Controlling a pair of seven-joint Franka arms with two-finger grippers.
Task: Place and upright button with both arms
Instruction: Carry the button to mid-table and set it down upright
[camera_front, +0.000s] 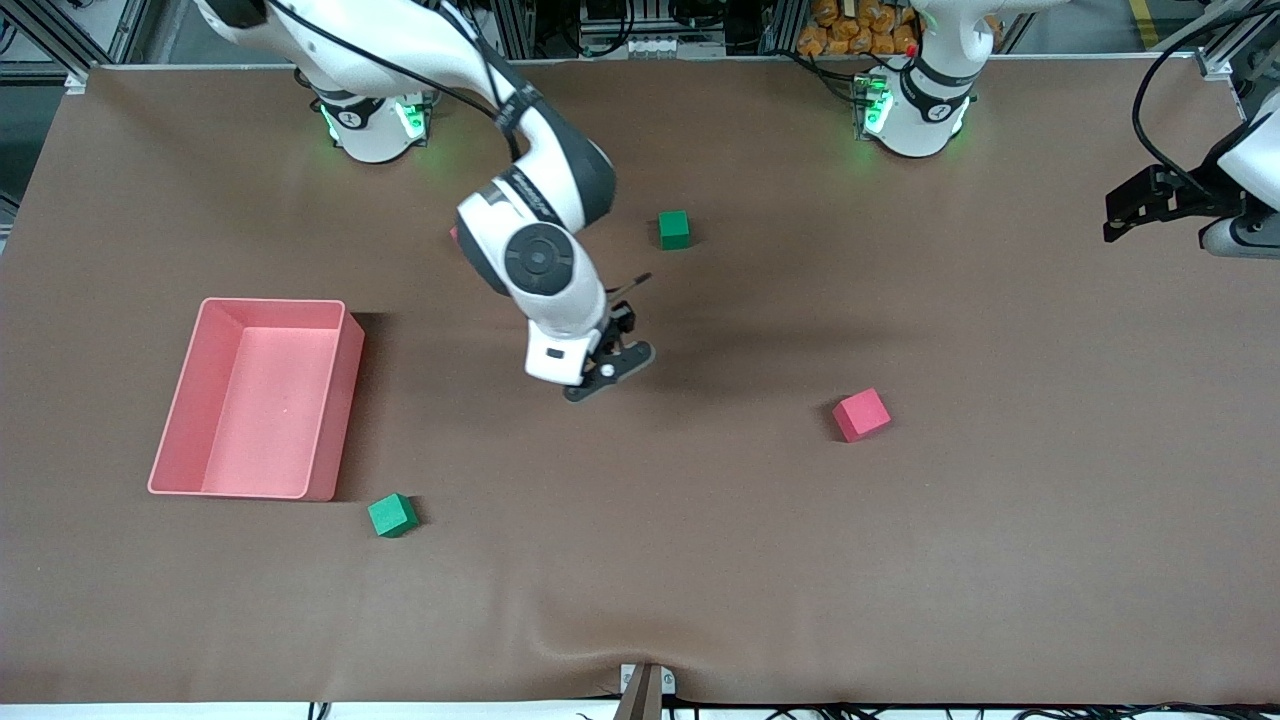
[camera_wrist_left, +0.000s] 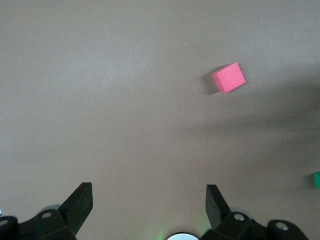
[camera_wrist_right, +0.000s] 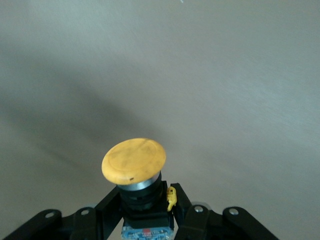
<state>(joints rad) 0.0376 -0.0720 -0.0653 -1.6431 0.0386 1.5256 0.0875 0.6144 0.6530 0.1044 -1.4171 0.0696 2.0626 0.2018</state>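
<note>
Presently the right gripper (camera_front: 600, 385) hangs over the middle of the brown table (camera_front: 900, 560), clenched on the button (camera_wrist_right: 135, 172). In the right wrist view the black fingers (camera_wrist_right: 182, 210) press against the short black body from both sides, and the round orange-yellow cap faces up toward the wrist camera. In the front view the button itself cannot be made out under the wrist.

Around this gripper four objects lie on the table, all apart from it. A red cube (camera_front: 861, 414) sits toward the left arm's end, slightly nearer the front camera than the gripper. One green cube (camera_front: 674, 229) lies farther from the camera, close to the right arm's elbow. A second green cube (camera_front: 392, 515) lies nearer the camera, toward the right arm's end, just beside the corner of a pink open tray (camera_front: 335, 420). A small patch of red shows at the edge of the right arm's forearm; what it belongs to cannot be told.

The left gripper (camera_wrist_left: 149, 207) waits up in the air at its own end of the table, fingers spread wide and holding nothing. Its wrist view shows the red cube well apart from it and the edge of a green object at the frame border. No object lies directly under the right gripper.
</note>
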